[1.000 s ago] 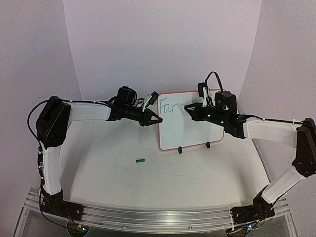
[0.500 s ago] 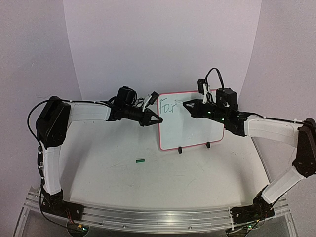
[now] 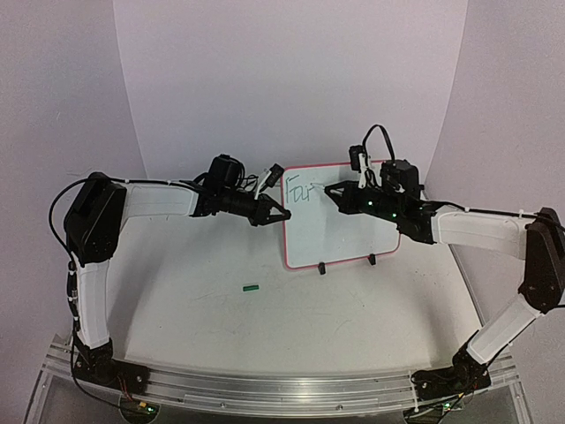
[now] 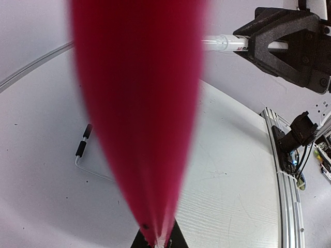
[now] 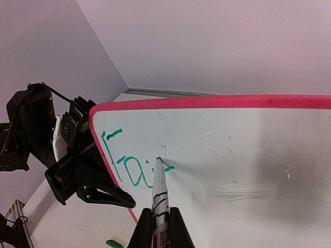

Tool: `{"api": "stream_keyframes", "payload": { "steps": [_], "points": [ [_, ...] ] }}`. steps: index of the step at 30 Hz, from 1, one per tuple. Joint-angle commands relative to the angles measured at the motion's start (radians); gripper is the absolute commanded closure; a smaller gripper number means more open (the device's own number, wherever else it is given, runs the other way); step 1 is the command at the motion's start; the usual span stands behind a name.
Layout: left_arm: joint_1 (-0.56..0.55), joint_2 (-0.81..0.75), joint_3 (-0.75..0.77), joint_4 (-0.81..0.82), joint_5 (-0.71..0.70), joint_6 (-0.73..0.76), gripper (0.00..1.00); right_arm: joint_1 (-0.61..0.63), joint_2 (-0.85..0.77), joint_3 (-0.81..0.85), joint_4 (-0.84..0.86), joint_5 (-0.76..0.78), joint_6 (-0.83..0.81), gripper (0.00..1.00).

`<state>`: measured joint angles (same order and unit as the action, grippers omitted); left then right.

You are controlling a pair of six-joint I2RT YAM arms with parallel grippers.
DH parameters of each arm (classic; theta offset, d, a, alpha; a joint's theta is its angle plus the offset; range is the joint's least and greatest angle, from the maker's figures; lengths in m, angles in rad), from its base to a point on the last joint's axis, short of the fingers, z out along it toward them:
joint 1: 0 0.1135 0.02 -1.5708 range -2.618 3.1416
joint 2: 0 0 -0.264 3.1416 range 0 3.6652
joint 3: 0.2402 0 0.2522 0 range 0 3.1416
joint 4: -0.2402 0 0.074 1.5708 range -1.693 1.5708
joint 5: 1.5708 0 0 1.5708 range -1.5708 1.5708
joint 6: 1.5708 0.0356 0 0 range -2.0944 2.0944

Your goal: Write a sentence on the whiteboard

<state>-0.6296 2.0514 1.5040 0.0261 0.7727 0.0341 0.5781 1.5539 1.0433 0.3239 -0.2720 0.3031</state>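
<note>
The whiteboard (image 3: 346,231) stands tilted on its two black feet at the back of the table; it also shows in the right wrist view (image 5: 243,139). The sentence (image 3: 300,191) is thin green lettering at its top left, reading "Fai" with a short further stroke (image 5: 129,165). My right gripper (image 3: 340,193) is shut on a whiteboard marker (image 5: 161,194), and the marker's tip touches the board just right of the letters. My left gripper (image 3: 275,215) is shut on the board's left red-pink rim (image 4: 139,103), which fills the left wrist view as a blur.
A small green marker cap (image 3: 252,287) lies on the table in front of the board, left of centre. The curved white backdrop (image 3: 291,79) rises close behind the board. An aluminium rail (image 3: 265,384) runs along the near edge.
My right gripper has moved a little up and left with the marker along the board's top line. The left gripper and the board have not moved.
</note>
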Motion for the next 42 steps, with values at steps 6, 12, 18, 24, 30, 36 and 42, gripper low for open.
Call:
{"api": "stream_keyframes", "payload": {
  "steps": [6, 12, 18, 24, 30, 36, 42],
  "points": [
    [-0.041, 0.058, -0.007, -0.181, 0.006, 0.032, 1.00, -0.003, -0.011, -0.066, 0.027, 0.024, 0.010, 1.00],
    [-0.041, 0.056, -0.007, -0.181, 0.007, 0.031, 1.00, -0.003, -0.021, -0.087, 0.026, 0.036, 0.013, 1.00],
    [-0.041, 0.055, -0.008, -0.181, 0.007, 0.031, 1.00, -0.003, -0.071, -0.073, 0.018, 0.065, 0.002, 1.00],
    [-0.041, 0.054, -0.008, -0.181, 0.007, 0.031, 1.00, -0.003, -0.127, -0.057, 0.006, 0.050, -0.001, 1.00],
    [-0.041, 0.054, -0.008, -0.180, 0.008, 0.029, 1.00, -0.003, -0.105, -0.009, -0.007, 0.062, -0.019, 1.00],
    [-0.040, 0.058, -0.009, -0.180, 0.009, 0.029, 1.00, -0.003, -0.077, 0.022, -0.011, 0.062, -0.019, 1.00],
    [-0.041, 0.059, -0.009, -0.179, 0.011, 0.028, 1.00, -0.003, -0.041, 0.044, -0.014, 0.074, -0.021, 1.00]
  ]
}}
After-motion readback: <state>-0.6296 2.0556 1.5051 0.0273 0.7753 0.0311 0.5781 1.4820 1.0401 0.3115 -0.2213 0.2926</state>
